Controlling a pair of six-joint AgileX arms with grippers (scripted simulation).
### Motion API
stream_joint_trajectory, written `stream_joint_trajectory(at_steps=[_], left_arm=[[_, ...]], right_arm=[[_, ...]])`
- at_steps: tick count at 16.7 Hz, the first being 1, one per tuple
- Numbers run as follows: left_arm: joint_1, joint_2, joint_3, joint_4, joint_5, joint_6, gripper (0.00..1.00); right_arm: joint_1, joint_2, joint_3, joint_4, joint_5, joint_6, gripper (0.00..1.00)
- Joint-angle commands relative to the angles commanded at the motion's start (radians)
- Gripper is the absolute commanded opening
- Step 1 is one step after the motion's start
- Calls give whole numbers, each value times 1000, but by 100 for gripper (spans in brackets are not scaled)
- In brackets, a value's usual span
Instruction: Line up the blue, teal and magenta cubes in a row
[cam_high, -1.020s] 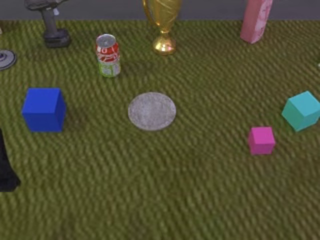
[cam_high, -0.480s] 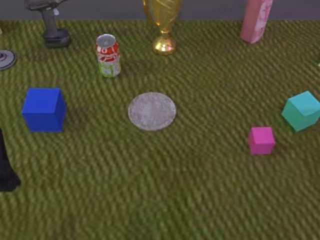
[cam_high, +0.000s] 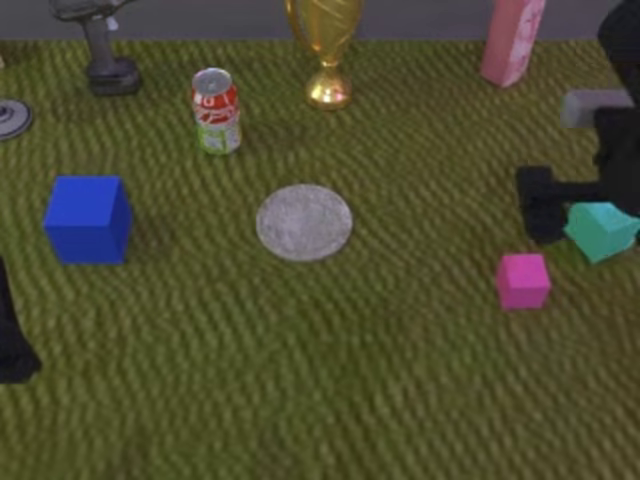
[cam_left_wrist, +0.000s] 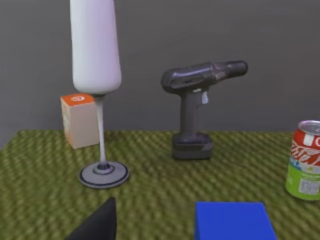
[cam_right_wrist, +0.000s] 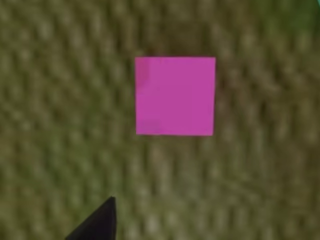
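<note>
The large royal-blue cube (cam_high: 88, 218) sits at the left of the green mat and shows close ahead in the left wrist view (cam_left_wrist: 232, 221). At the right edge stands the teal cube (cam_high: 603, 232), and the small magenta cube (cam_high: 523, 280) lies a little to its left and nearer the front. My right gripper (cam_high: 595, 205) hovers open over the magenta cube. The right wrist view looks straight down on the magenta cube (cam_right_wrist: 175, 95). My left gripper (cam_high: 12, 340) is parked open at the left edge.
Along the back stand a drill (cam_high: 105, 60), a red-and-green can (cam_high: 216, 110), a gold trophy (cam_high: 326, 50) and a pale-pink carton (cam_high: 512, 40). A grey round disc (cam_high: 304, 222) lies mid-mat. A tall white glass (cam_left_wrist: 97, 90) and an orange-topped box (cam_left_wrist: 80, 120) stand far left.
My right arm has come into the top view from the right edge and now hangs over the magenta cube. The three cubes and the left arm have not moved.
</note>
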Motion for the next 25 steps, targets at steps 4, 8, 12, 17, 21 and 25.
stream_joint_trajectory(at_steps=[4,8,12,17,21,25], left_arm=[[0,0,0,0,0,0,100],[0,0,0,0,0,0,100],[0,0,0,0,0,0,100],[0,0,0,0,0,0,100],[0,0,0,0,0,0,100],[0,0,0,0,0,0,100]], right_arm=[[43,249,209,-126,2,39,100],[61,343,301,-172,3,56,100],[61,343,301,-172,3,56,100],[59,371,252,-98,3,54,100],[61,438,157,74,4,58,100],[62,470,116,140,4,60,100]])
